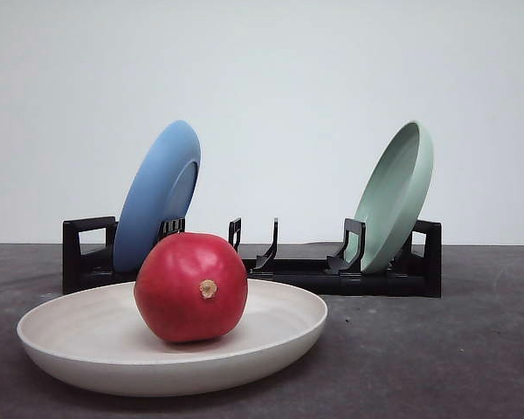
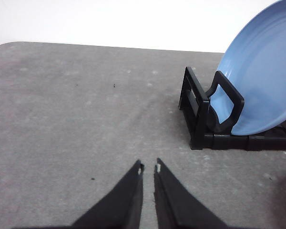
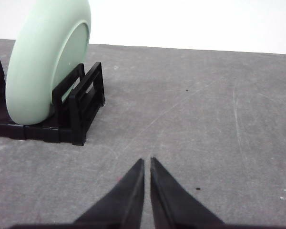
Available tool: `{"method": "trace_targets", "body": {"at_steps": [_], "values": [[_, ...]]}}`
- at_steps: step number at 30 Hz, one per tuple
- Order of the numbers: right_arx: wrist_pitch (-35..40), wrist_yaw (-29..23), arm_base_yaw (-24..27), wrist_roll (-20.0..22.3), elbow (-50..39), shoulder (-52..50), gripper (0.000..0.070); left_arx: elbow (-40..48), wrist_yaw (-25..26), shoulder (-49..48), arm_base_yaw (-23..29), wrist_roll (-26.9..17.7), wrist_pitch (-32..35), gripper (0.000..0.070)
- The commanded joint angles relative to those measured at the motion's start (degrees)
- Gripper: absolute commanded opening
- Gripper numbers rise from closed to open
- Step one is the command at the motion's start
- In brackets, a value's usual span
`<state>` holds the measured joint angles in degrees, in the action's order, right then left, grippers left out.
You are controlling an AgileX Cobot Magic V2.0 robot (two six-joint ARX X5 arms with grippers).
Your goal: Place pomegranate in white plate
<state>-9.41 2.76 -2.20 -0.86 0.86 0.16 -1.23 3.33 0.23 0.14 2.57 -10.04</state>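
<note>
Deep-red pomegranate [image 1: 190, 286] is seated in the white plate [image 1: 87, 353], both the left gripper [image 2: 149, 168] and right gripper [image 3: 147, 161] are closed on nothing; rolling toward the shallow rim is risked if the plate is bumped.

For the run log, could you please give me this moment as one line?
pomegranate: resting in white plate | left hand: shut, empty | right hand: shut, empty | task: looks done
</note>
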Motion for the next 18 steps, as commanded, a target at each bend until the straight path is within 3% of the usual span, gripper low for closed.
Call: {"method": "trace_targets", "body": {"at_steps": [1, 18], "values": [[0.5, -0.2, 0.0, -0.6, -0.2, 0.0, 0.0016, 0.5, 0.1, -0.1, 0.0, 0.0, 0.9, 0.0025], [0.5, -0.2, 0.0, -0.6, -0.2, 0.0, 0.0016, 0.5, 0.1, -0.1, 0.0, 0.0, 0.9, 0.0025]]}}
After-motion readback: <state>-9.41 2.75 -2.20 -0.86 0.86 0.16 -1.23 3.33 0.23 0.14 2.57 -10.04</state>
